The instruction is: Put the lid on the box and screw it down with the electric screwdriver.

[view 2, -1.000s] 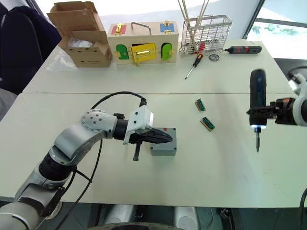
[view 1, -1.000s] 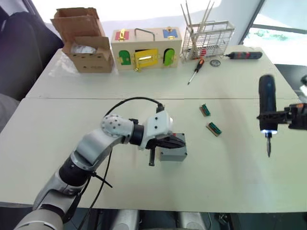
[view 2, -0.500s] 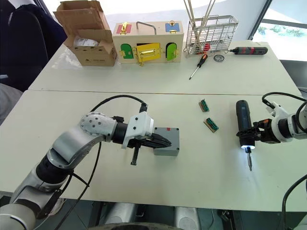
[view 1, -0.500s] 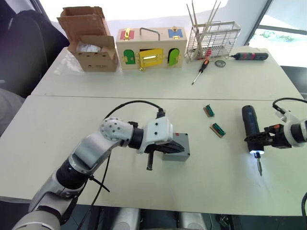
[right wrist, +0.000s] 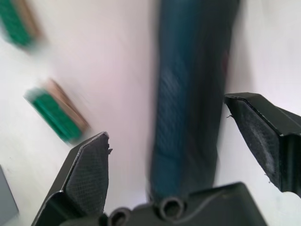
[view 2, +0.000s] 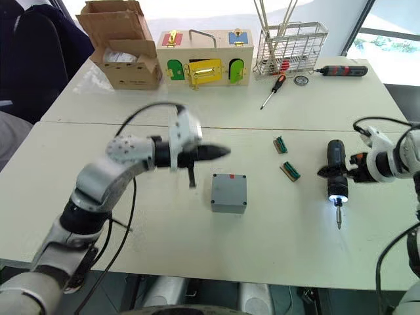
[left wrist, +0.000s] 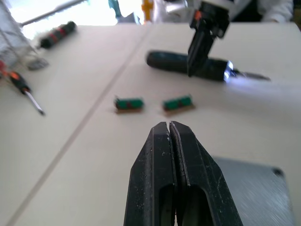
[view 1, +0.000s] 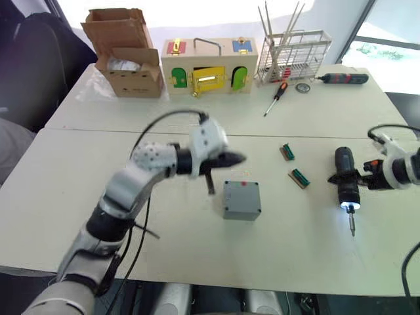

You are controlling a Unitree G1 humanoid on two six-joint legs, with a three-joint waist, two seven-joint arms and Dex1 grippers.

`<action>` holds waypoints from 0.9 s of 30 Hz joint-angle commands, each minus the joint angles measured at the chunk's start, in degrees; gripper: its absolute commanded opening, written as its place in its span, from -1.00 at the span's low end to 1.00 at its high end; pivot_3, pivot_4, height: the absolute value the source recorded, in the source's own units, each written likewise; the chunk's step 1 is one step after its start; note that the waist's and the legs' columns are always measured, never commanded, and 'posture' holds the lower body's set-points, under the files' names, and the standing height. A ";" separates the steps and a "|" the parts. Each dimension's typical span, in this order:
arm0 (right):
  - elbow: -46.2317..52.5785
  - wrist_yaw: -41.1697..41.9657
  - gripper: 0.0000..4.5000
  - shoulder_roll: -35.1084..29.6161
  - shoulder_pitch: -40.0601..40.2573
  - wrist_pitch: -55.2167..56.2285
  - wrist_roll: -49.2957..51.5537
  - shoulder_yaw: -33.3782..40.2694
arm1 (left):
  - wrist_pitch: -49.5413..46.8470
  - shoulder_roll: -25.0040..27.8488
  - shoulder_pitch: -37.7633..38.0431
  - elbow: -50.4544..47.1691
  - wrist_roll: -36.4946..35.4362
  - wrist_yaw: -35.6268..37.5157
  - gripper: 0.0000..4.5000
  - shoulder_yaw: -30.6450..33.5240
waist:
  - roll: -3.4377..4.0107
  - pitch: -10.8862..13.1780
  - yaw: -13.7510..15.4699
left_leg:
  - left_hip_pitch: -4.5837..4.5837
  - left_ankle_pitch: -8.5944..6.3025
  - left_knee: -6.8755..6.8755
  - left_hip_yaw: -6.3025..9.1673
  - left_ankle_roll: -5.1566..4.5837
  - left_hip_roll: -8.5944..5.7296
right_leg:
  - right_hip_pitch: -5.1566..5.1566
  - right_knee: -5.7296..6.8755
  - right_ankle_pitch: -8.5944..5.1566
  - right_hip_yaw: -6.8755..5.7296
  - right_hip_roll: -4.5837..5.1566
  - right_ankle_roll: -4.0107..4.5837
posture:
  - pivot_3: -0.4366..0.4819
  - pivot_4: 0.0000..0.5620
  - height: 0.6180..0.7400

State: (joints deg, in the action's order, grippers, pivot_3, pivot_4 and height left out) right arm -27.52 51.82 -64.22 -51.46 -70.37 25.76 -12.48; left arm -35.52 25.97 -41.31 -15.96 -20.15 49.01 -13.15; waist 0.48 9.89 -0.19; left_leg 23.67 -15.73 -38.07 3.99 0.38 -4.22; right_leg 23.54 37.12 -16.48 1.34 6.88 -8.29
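White desk (view 1: 164, 256) with light coming in from the windows at the back. On it sits the box (view 1: 241, 200), near the middle, with the lid (view 2: 229, 188) on top. A small red mark shows at the box's far edge.

The left gripper (view 1: 236, 158) hangs in the air just behind the box and does not touch it. Its jaws are pressed tight together and hold nothing.

Off to the right lies the electric screwdriver (view 2: 336, 172), flat on the desk, well apart from the box. Its tip light is on and the bit points toward the robot. The right gripper (right wrist: 188, 155) is around the fat body of the tool. Its jaws stand wide open on both sides and do not squeeze it.

The lid step looks done. The screwing step looks done too. Next, I think the right jaws will leave the tool on the desk and move, open, to the box.
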 commanded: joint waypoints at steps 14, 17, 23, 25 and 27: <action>60.69 4.37 0.99 4.40 37.43 12.14 13.37 14.65 | -1.39 15.90 9.51 -5.31 5.36 11.97 -1.00 -10.59 | -0.28 -0.04 1.02 | 0.43 -0.16 -0.82 0.61 -0.26 -0.15 | -0.20 -0.01 0.21 -0.41 0.05 -0.11 | -0.05 -0.47 0.84; 61.96 1.51 0.99 6.39 39.54 11.96 12.84 13.54 | -1.07 15.19 10.36 -4.31 6.71 12.13 -1.00 -12.60 | -0.28 -0.03 0.98 | 0.49 -0.15 -0.81 0.63 -0.21 -0.15 | -0.12 -0.02 0.20 -0.39 0.05 -0.12 | -0.05 -0.47 0.84; 63.89 -1.58 0.99 8.35 40.13 10.61 13.79 11.82 | 0.62 11.52 9.42 -0.84 8.97 11.17 -1.00 -13.83 | -0.29 -0.03 0.97 | 0.51 -0.14 -0.81 0.63 -0.20 -0.13 | -0.11 -0.01 0.20 -0.40 0.03 -0.12 | -0.05 -0.47 0.84; 64.15 -2.44 0.99 9.13 39.60 9.98 14.07 10.89 | 2.01 9.76 8.60 1.28 10.33 10.69 -1.00 -14.22 | -0.29 -0.03 1.01 | 0.51 -0.14 -0.83 0.63 -0.21 -0.14 | -0.13 -0.01 0.20 -0.40 0.03 -0.12 | -0.05 -0.47 0.84; 64.69 -2.89 0.99 9.79 38.87 9.23 14.57 9.82 | 3.89 8.05 7.65 3.87 11.89 9.85 -1.00 -14.60 | -0.29 -0.03 0.96 | 0.51 -0.14 -0.84 0.63 -0.21 -0.14 | -0.13 -0.01 0.20 -0.40 0.03 -0.12 | -0.05 -0.47 0.84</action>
State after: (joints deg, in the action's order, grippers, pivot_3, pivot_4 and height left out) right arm 34.76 49.28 -54.76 -11.58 -60.95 39.26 -2.65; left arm -33.83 34.52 -32.48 -12.82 -9.74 59.54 -27.97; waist 0.18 9.86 0.76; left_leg 24.18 -15.88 -38.91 4.61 0.17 -4.37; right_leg 23.41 37.10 -16.28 0.94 6.91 -8.41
